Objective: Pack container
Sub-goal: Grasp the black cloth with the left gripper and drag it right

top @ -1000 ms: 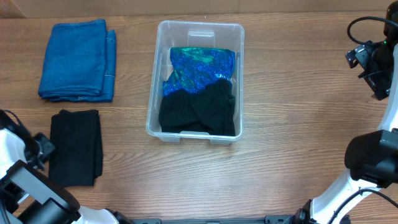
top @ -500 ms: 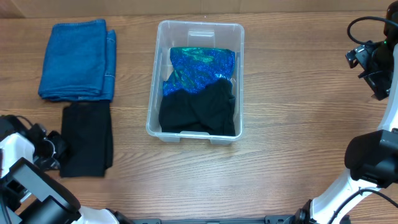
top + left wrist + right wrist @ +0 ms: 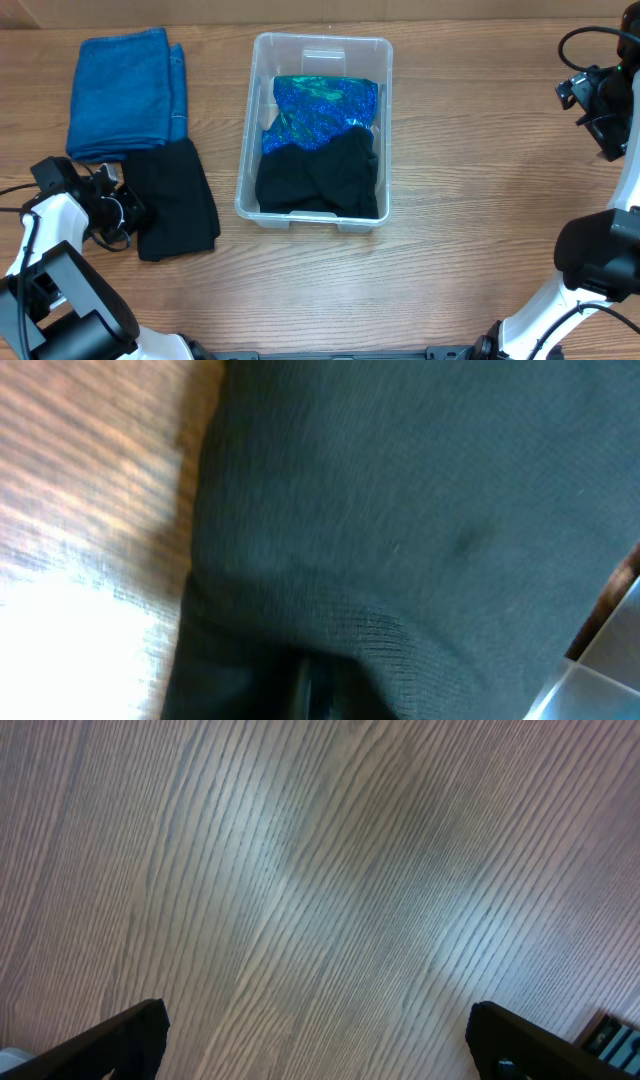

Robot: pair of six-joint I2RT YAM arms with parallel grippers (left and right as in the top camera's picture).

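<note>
The clear plastic container (image 3: 320, 40) stands at the table's middle. It holds a sparkly blue-green cloth (image 3: 322, 110) at the back and a black garment (image 3: 320, 182) at the front. My left gripper (image 3: 127, 208) is just opening at the left edge of a folded black cloth (image 3: 177, 198), which lies on the table just left of the container. In the left wrist view the black cloth (image 3: 420, 510) fills most of the frame and covers the fingers; the container's corner (image 3: 605, 665) shows at the lower right. My right gripper (image 3: 320, 1035) is open and empty above bare wood at the far right (image 3: 598, 100).
A folded blue denim cloth (image 3: 125, 92) lies at the back left, its near edge touching the black cloth. The right arm's base (image 3: 600, 255) and cables stand at the right edge.
My left gripper has moved right and towards the back, dragging the black cloth with it towards the container and turning it slightly. The right arm has not moved.
</note>
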